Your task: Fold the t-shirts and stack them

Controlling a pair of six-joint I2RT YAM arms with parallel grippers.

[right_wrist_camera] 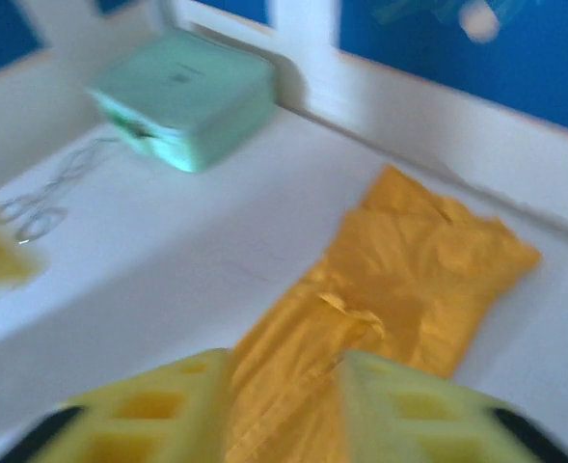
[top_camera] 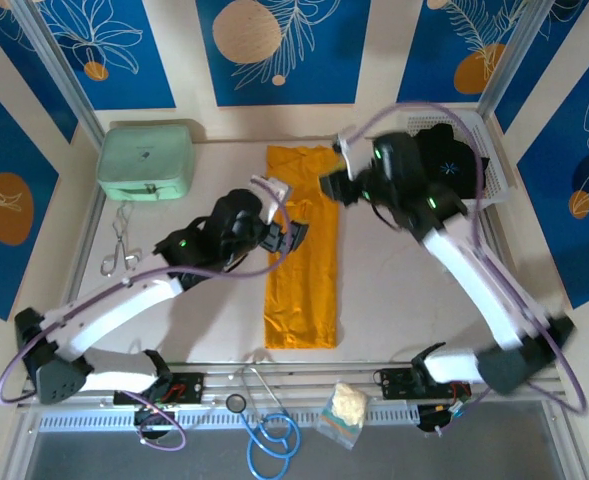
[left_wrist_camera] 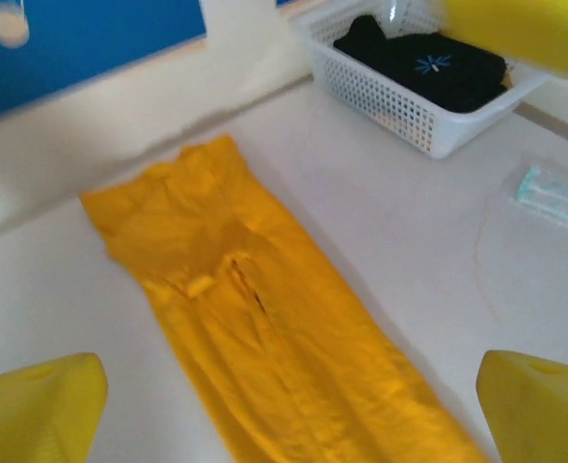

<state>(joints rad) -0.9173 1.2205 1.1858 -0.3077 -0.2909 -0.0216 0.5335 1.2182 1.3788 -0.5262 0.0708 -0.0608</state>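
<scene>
The orange-yellow t-shirt (top_camera: pixel 300 255) lies flat on the table, folded into a long narrow strip (left_wrist_camera: pixel 264 318) (right_wrist_camera: pixel 409 280). The black t-shirt (top_camera: pixel 444 160) with a light-blue starburst sits in the white basket (top_camera: pixel 494 165) at the back right (left_wrist_camera: pixel 428 68). My left gripper (top_camera: pixel 286 212) hovers over the strip's upper left side, jaws wide open and empty (left_wrist_camera: pixel 288 415). My right gripper (top_camera: pixel 331 187) hangs by the strip's upper right edge. Its fingers stand apart, with the cloth lying between and below them (right_wrist_camera: pixel 284 405); nothing is pinched.
A mint-green case (top_camera: pixel 146 160) stands at the back left, with metal scissors (top_camera: pixel 121 248) in front of it. A blue stethoscope (top_camera: pixel 269 430) and a pale-yellow packet (top_camera: pixel 344 408) lie at the near edge. A small clear packet (left_wrist_camera: pixel 554 196) lies near the basket (left_wrist_camera: pixel 399 111).
</scene>
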